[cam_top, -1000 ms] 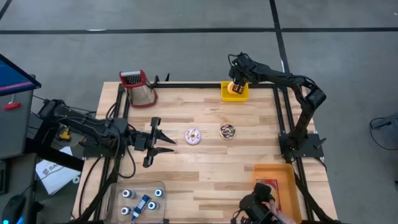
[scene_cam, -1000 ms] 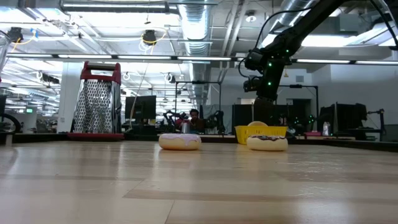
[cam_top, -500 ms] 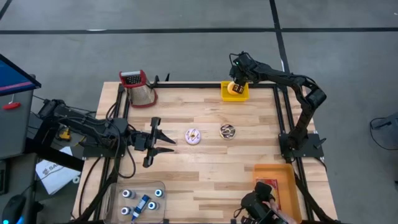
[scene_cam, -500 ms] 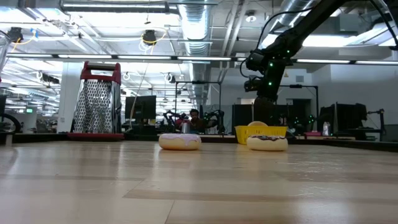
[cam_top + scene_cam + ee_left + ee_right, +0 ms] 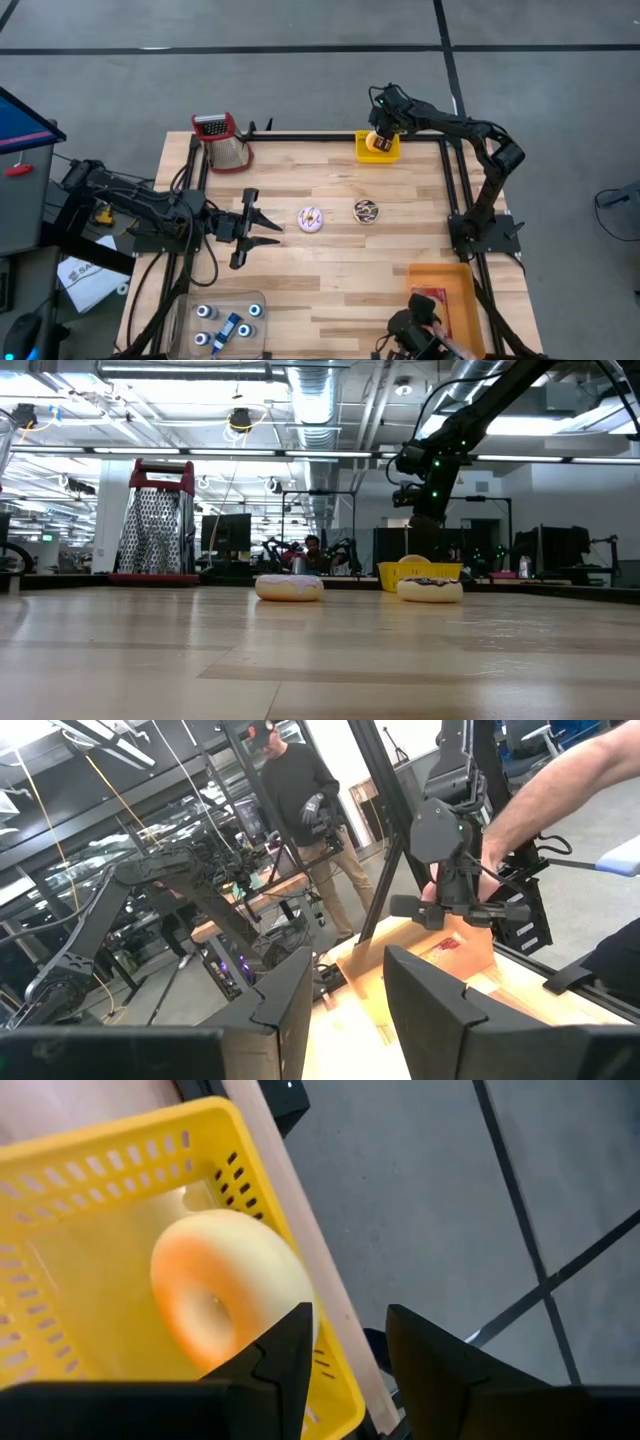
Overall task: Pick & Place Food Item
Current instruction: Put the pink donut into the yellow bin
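Note:
An orange-glazed donut (image 5: 215, 1295) stands tilted in the yellow basket (image 5: 120, 1140) at the table's far edge, leaning toward the basket's wall. My right gripper (image 5: 350, 1320) hangs open just above the basket (image 5: 390, 157), slanting down, with nothing between its fingers. A pink-frosted donut (image 5: 311, 219) and a chocolate donut (image 5: 366, 211) lie flat on the table's middle. My left gripper (image 5: 272, 228) waits open at the table's left, pointing level toward the pink donut.
A red-handled grater (image 5: 225, 142) stands at the far left corner. A clear box of small bottles (image 5: 226, 321) sits at the near left. At the near right, a person's hand (image 5: 560, 790) holds a black tool over an orange tray (image 5: 447, 290).

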